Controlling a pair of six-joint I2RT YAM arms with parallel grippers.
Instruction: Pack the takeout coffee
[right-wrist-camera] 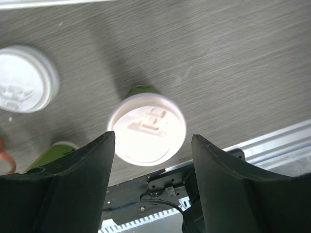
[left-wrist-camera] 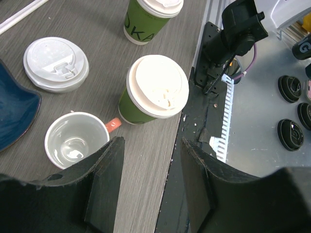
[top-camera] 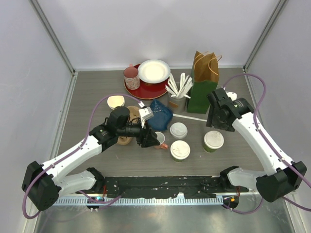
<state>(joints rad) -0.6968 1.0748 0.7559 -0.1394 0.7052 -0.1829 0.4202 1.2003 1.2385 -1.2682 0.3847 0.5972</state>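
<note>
1. Left hand [left-wrist-camera: 151,141]: jaws part open and empty, low over the near edge of the worktop [top-camera: 92,97].
2. Near cup [left-wrist-camera: 155,90]: green with a white lid on, upright on the worktop, just past the left fingertips and not touching them.
3. Right hand [right-wrist-camera: 151,136]: jaws wide apart, gripping nothing, above the right cup [right-wrist-camera: 146,128].
4. Right cup: green, lidded and upright. It shows between the two right fingers in the wrist view. They don't touch it.
5. The two cups stand near each other at the front of the worktop, right of centre.
6. Loose lid [top-camera: 178,130]: flat on the worktop just behind the near cup.
7. Mug [left-wrist-camera: 75,140]: white with a pink handle, empty, just left of the near cup, beside the left finger.
8. Blue dish [top-camera: 159,115]: behind the mug.
9. Green bag [top-camera: 204,82]: upright at the back right, well apart from both cups.
10. Red plate [top-camera: 138,91]: back centre, with a white bowl [top-camera: 154,71] and a pink cup [top-camera: 131,76] on it.
</note>
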